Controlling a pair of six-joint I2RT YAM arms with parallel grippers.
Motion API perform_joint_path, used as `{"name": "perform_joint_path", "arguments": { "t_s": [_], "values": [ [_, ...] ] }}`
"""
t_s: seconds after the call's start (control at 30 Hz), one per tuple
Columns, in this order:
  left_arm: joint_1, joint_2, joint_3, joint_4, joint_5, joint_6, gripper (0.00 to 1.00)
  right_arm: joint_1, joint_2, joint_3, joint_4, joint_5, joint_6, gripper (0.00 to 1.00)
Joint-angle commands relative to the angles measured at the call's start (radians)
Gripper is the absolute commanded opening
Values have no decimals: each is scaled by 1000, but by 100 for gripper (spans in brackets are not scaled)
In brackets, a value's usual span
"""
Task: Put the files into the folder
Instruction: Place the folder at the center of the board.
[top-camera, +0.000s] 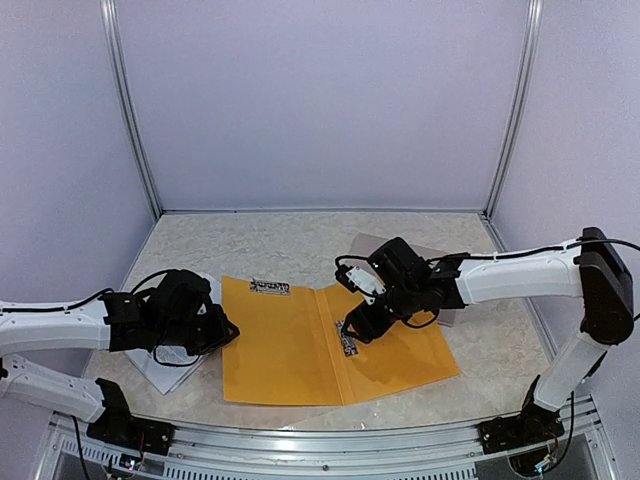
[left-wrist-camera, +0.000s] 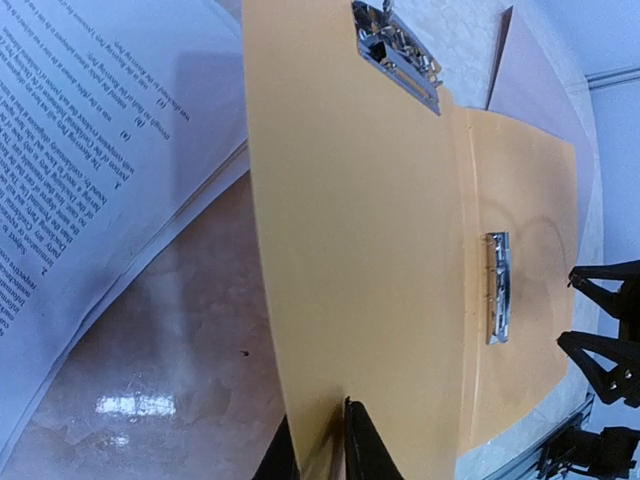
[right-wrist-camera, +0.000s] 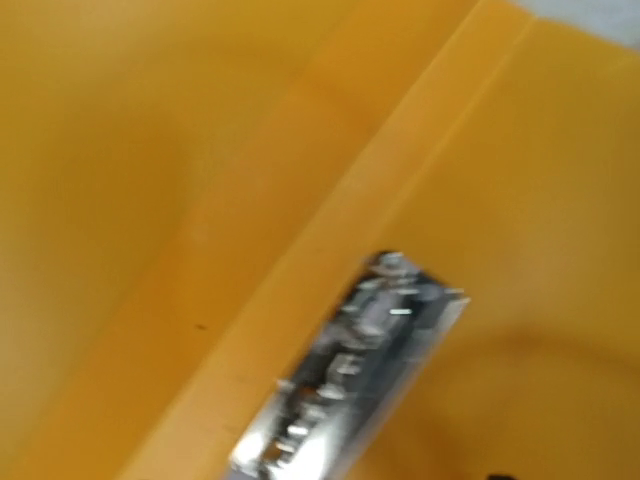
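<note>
Files (left-wrist-camera: 95, 170) lie just left of the open folder (top-camera: 285, 350). My left gripper (left-wrist-camera: 325, 452) sits close on its edge, and I cannot tell if it grips. My right gripper (top-camera: 352, 333), fingers apart, should press the clip (right-wrist-camera: 350, 380) squarely.

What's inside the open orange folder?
The orange card folder holds only two silver metal clips, no paper. The right arm hides part of its right flap.

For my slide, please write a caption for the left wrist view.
Left gripper pinching the edge of the open orange folder, with printed files beside it.
</note>
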Motion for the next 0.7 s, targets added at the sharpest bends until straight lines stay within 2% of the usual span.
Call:
{"name": "perform_joint_path", "arguments": {
  "t_s": [0.0, 0.2, 0.33, 0.5, 0.67],
  "values": [
    [-87, 40, -39, -90, -130, -97, 16, 73, 57, 41, -13, 129, 48, 68],
    [-190, 60, -40, -166, -219, -154, 37, 137, 96, 60, -56, 203, 75, 57],
    [-211, 67, -20, -203, -258, -111, 46, 163, 113, 62, -75, 236, 90, 49],
    [-212, 89, 24, -156, -280, 65, 57, 171, 105, 47, -82, 242, 108, 35],
    [-213, 138, 73, 23, -254, 373, 61, 171, 76, 17, -43, 221, 148, 33]
  ]
}}
